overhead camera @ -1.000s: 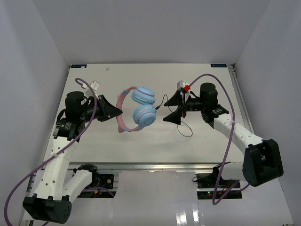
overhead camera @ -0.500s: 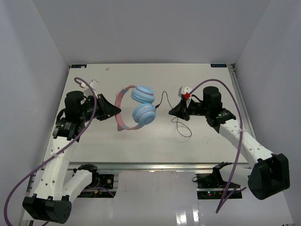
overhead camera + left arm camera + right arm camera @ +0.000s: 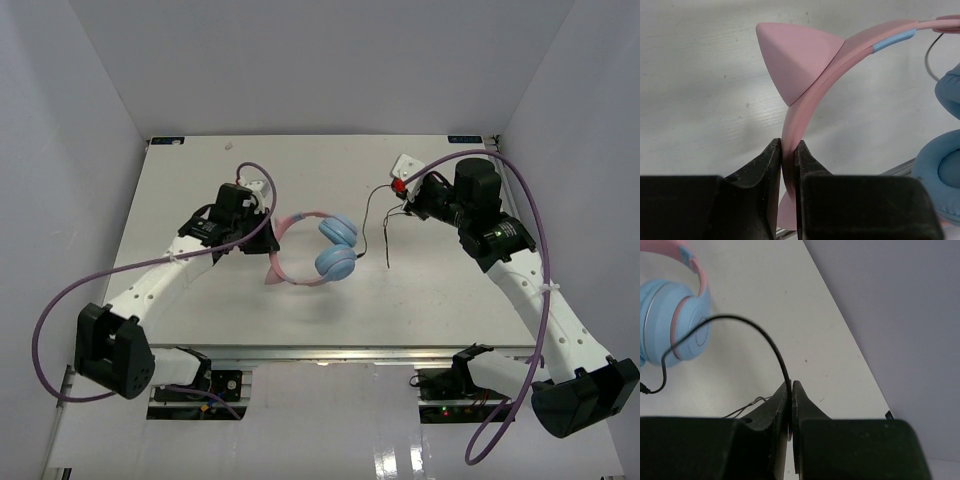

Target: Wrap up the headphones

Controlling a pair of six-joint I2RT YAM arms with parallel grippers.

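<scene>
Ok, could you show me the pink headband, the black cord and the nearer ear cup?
pink headband [image 3: 860,44], left wrist view, on the curved band.
black cord [image 3: 760,331], right wrist view, near the top of its arc.
nearer ear cup [image 3: 337,263], top view, centre of the cup.

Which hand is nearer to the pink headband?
Left. The left hand is clamped on the headband; the right hand is past the ear cups, pinching the black cord.

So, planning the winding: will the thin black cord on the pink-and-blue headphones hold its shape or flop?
Probably floppy: the thin black cord curves in a loose arc from the right gripper to the round light-blue ear cup. It may slip, being so thin between the shut jaws. Slack strands could tangle.
</scene>
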